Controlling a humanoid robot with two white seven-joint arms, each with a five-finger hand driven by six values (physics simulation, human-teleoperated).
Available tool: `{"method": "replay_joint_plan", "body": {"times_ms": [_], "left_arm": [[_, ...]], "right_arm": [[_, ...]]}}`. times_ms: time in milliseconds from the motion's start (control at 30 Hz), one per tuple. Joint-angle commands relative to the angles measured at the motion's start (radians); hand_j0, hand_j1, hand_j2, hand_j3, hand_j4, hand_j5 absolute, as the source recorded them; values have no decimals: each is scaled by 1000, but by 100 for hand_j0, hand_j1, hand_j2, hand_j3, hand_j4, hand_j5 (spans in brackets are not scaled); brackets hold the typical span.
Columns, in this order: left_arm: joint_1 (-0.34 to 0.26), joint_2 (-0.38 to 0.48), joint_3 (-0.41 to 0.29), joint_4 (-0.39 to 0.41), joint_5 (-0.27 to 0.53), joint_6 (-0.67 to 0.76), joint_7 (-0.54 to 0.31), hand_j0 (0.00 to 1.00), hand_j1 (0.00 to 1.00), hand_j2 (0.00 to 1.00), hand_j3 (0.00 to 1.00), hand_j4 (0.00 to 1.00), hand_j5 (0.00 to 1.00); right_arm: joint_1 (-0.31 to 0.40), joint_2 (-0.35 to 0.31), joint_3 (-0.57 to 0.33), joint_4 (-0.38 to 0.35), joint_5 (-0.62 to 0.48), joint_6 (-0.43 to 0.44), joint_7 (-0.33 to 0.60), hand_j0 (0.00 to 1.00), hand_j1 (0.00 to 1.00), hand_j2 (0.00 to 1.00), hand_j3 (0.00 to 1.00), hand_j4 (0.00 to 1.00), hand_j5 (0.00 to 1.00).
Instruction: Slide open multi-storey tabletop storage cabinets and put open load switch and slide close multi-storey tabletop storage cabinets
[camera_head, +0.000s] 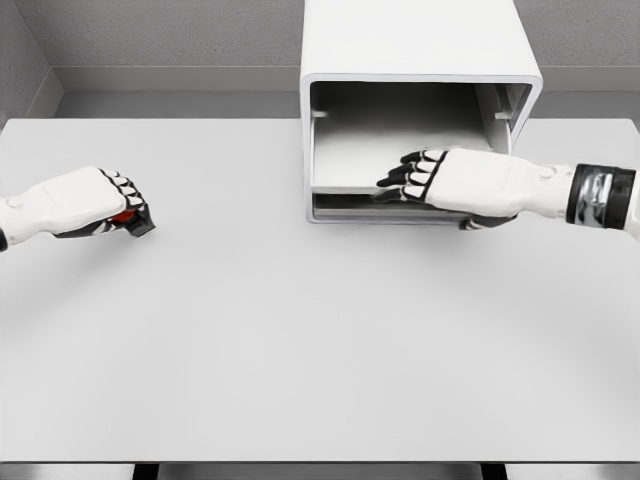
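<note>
Two hands on table, cabinet open at back.
Left hand curled around switch, probably red-black, far left; right hand fingers loosely extended, resting on drawer.

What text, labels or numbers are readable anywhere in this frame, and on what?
None readable.
Cabinet: plain white, no label or number.
Table: bare, no markings.
Right hand and its dark wrist band: no lettering visible.
Left hand: closed on a small red and black part, too small to show any print.
</note>
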Motion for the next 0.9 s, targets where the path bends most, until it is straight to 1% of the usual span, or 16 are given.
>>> {"method": "replay_joint_plan", "body": {"times_ms": [0, 33, 100, 200, 300, 367, 467, 600, 867], "left_arm": [[0, 9, 1, -26, 5, 1, 0, 49, 49, 49, 49, 49, 49], [0, 9, 1, -29, 5, 1, 2, 49, 49, 49, 49, 49, 49], [0, 12, 1, -49, 5, 1, 0, 49, 49, 49, 49, 49, 49], [0, 20, 1, -71, 5, 1, 0, 49, 49, 49, 49, 49, 49], [-3, 21, 12, -74, 8, 1, 0, 49, 49, 49, 49, 49, 49], [-1, 23, 18, -117, 5, 1, 0, 49, 49, 49, 49, 49, 49], [-1, 23, 16, -132, 5, 1, 0, 49, 49, 49, 49, 49, 49], [0, 26, 16, -161, 4, 1, 0, 49, 49, 49, 49, 49, 49], [0, 27, 16, -180, 4, 1, 0, 49, 49, 49, 49, 49, 49]], "right_arm": [[3, -39, -22, -49, -32, 3, -1, 100, 100, 100, 100, 100, 100], [15, -48, -39, -54, -35, 3, -1, 100, 100, 100, 100, 100, 100], [18, -71, -48, -55, -69, 3, -1, 100, 100, 100, 100, 100, 100], [22, -83, -51, -55, -92, 3, -1, 100, 100, 100, 100, 100, 100], [23, -51, -67, -38, -88, 3, -1, 100, 100, 100, 100, 100, 100], [17, -10, -65, 12, -83, 3, -1, 100, 100, 100, 100, 100, 100], [12, 4, -65, 25, -62, 3, -1, 100, 100, 100, 100, 100, 100], [2, 61, -62, 103, -6, 3, -1, 100, 100, 100, 100, 100, 100], [8, 64, -50, 100, 40, 3, -1, 100, 100, 100, 100, 100, 100]]}}
